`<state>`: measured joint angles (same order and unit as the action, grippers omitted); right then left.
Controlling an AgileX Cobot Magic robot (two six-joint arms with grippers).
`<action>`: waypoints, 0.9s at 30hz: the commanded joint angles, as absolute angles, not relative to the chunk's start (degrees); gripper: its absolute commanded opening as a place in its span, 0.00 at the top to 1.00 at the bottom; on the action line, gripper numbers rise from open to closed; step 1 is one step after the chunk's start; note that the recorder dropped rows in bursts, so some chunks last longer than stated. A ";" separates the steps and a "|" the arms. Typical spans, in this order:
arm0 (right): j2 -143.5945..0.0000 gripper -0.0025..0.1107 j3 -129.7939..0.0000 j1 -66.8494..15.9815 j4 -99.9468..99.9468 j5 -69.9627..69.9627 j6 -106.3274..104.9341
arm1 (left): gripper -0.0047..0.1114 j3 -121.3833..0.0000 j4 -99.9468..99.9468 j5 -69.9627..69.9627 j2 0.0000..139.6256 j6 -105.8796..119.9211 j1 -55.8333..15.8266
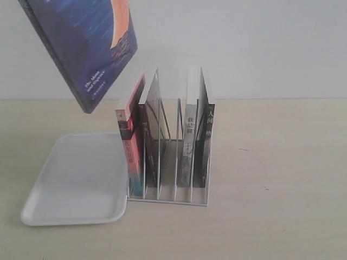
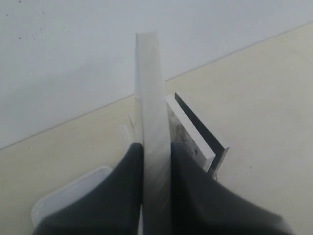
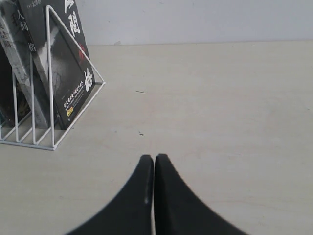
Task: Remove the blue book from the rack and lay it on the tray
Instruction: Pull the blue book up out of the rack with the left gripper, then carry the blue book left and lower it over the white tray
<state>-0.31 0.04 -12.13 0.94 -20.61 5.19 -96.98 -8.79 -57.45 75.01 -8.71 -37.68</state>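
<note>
At the far left of the exterior view, the shallow white tray (image 1: 76, 184) lies flat on the pale table (image 1: 282, 179). Nothing is in it, and its right rim is just beside the rack's base.

Above the tray's far end the blue book (image 1: 81, 49) hangs in the air, out of the rack. It is tilted, with its navy cover and orange moon facing the camera and its lower corner near the top of the pink-red book (image 1: 132, 143), though apart from it. Its upper part runs out of the picture, so the exterior view does not show what holds it.

The left wrist view does: the left gripper (image 2: 156, 149) is clamped on the book, one dark finger on each cover and the white page edge (image 2: 152, 98) rising between them. The tray (image 2: 63, 196) shows below.

Next comes the white wire rack (image 1: 168, 187), standing upright on the table. The pink-red book fills its leftmost slot and a dark-spined book (image 1: 147, 141) leans beside it. The middle slots look open. A pale-spined book (image 1: 188, 141) and a black book (image 1: 205, 141) stand together at the right end.

Farthest right, the right gripper (image 3: 154, 164) appears only in its own wrist view. Its two black fingers are pressed together with nothing between them, over bare table. It is near the rack (image 3: 51, 78) at the end where the black book (image 3: 68, 73) stands, but not touching it.
</note>
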 commanded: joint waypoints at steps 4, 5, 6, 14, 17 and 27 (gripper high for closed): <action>0.00 0.98 0.00 -11.94 0.74 -20.33 4.98 | 0.92 -97.31 -4.42 -64.18 70.10 1.61 -37.00; 0.00 0.98 0.00 -11.94 0.74 -20.33 4.98 | 0.92 -97.31 -3.50 -64.71 69.46 2.97 -36.40; 0.00 0.98 0.00 -11.94 0.74 -20.33 4.98 | 0.92 -97.31 -2.74 -65.15 68.85 3.63 -35.63; 0.00 0.98 0.00 -11.94 0.74 -20.33 4.98 | 0.92 -97.31 4.54 -69.96 66.69 15.13 -26.63; 0.00 0.98 0.00 -11.94 0.74 -20.33 4.98 | 0.92 -97.18 11.96 -69.96 67.30 20.56 -22.69; 0.00 0.98 0.00 -11.94 0.74 -20.33 4.98 | 0.92 -92.38 20.48 -69.96 72.05 33.23 -13.24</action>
<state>-0.31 0.04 -12.13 0.94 -20.61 5.19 -94.74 19.35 -71.64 70.57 29.37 -15.53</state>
